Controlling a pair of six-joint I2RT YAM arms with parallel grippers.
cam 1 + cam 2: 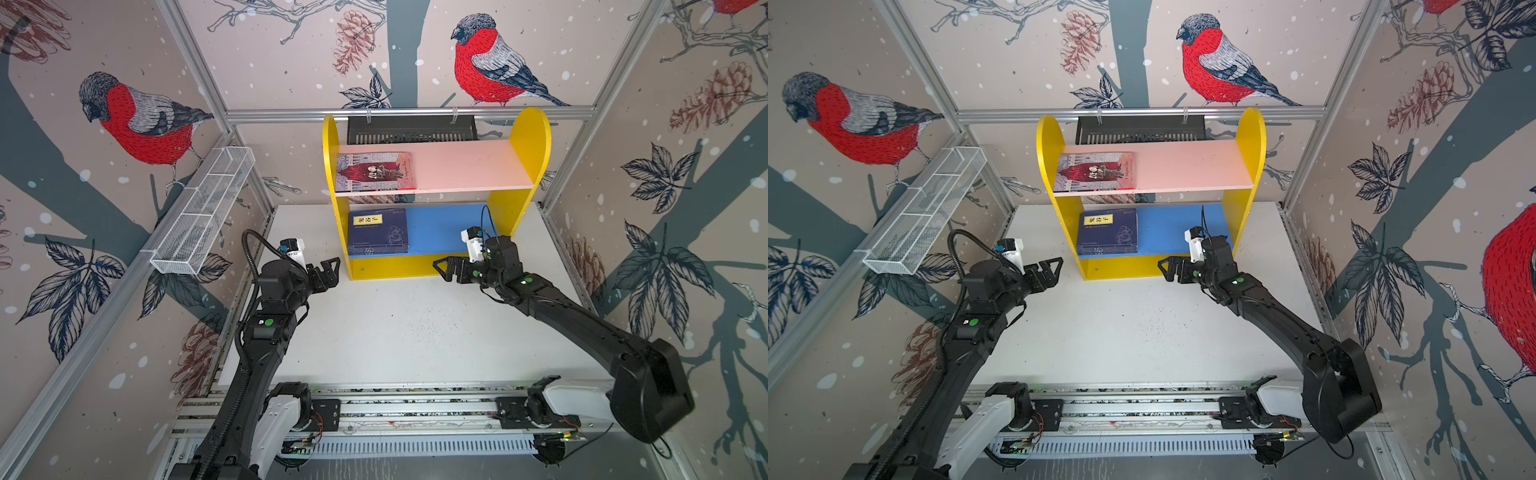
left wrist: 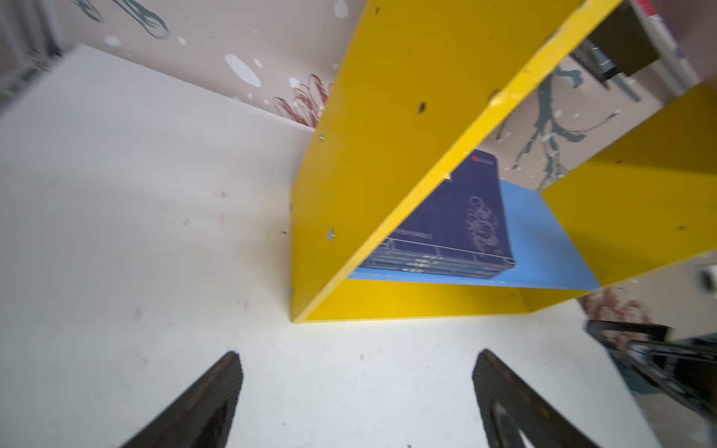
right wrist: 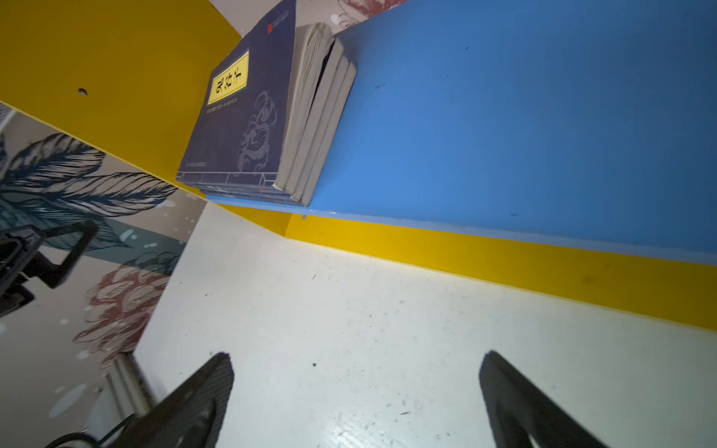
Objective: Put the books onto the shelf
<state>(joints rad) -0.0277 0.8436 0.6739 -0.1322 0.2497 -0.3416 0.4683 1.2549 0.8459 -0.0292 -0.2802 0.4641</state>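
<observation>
Both top views: white table fills the cell floor. Shelf stands upright at the table's 12 o'clock, back to the rear wall, with yellow side panels and base. White wire basket hangs on the side-wall rail at 10 o'clock, off the table. Black slotted tray hangs on the rear rail at 12 o'clock, behind the shelf top. Pink upper board and blue lower board are each bare from the middle to the 3 o'clock end. Navy stack lies flat at the 9 o'clock end of the blue lower board, against the side panel, yellow title label on the top cover. The right wrist view shows several page blocks in the stack, the top one fanned a little; exact count unclear. Grey-lilac book lies flat at the 9 o'clock end of the pink upper board, cover up, near edge about flush with the board front. Left gripper hovers over the table at the shelf's 8 o'clock, just beside the front corner, not touching. Its wrist view shows the fingers spread wide, bare table between them. Right gripper sits at the shelf's 6 o'clock, just in front of the yellow base, fingers likewise spread wide over bare table.
</observation>
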